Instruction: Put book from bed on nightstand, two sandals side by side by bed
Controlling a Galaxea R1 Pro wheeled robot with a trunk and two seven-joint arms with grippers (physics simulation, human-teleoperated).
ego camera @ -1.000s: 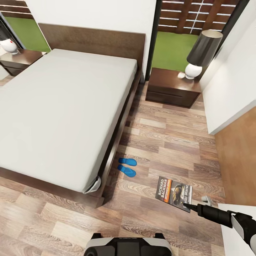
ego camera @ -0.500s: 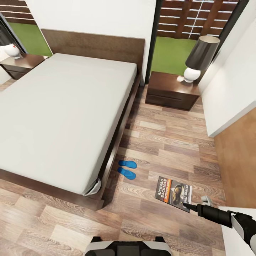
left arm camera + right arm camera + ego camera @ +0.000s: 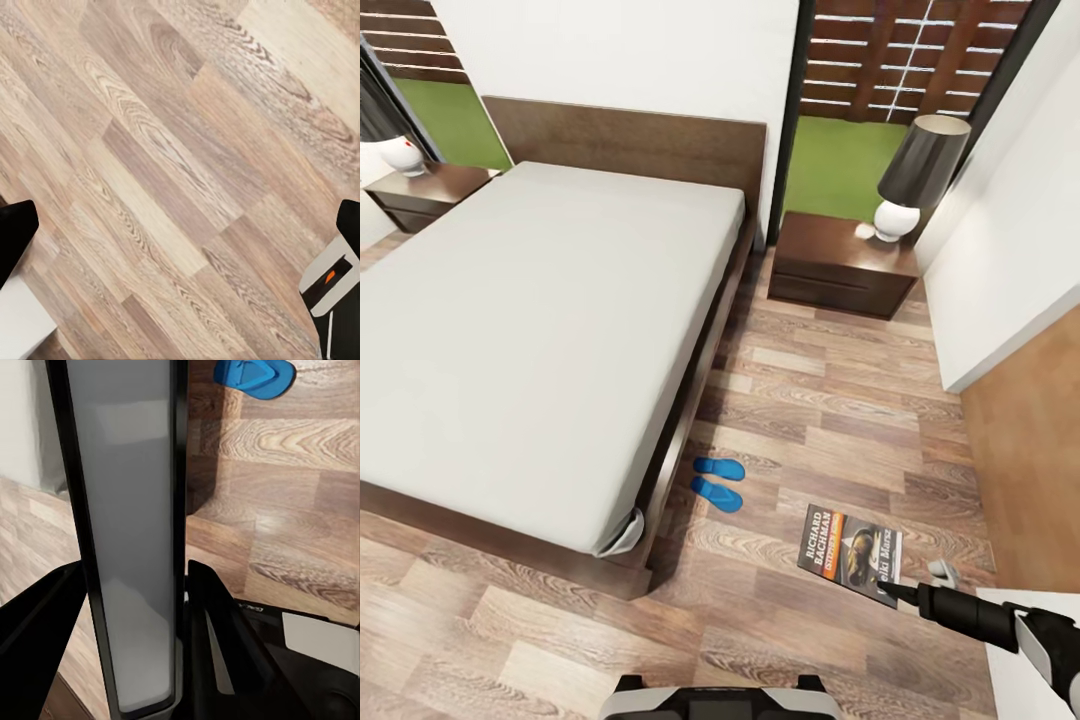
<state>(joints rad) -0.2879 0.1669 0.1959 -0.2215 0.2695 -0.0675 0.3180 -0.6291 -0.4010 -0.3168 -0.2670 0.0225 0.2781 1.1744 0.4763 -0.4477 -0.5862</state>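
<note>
you tilted your head up a bit; whole view slid. right gripper [image 3: 887,590] still pinched book [image 3: 850,552] by its corner, nightstand [image 3: 843,265] far. left hand: cannot tell.

1. The bed [image 3: 540,330] lies at left, with a nightstand [image 3: 843,262] right of its headboard.
2. The sandals [image 3: 717,481] lie side by side on the floor [image 3: 830,410], just beside the bed.
3. The book [image 3: 850,553] is right of them.
</note>
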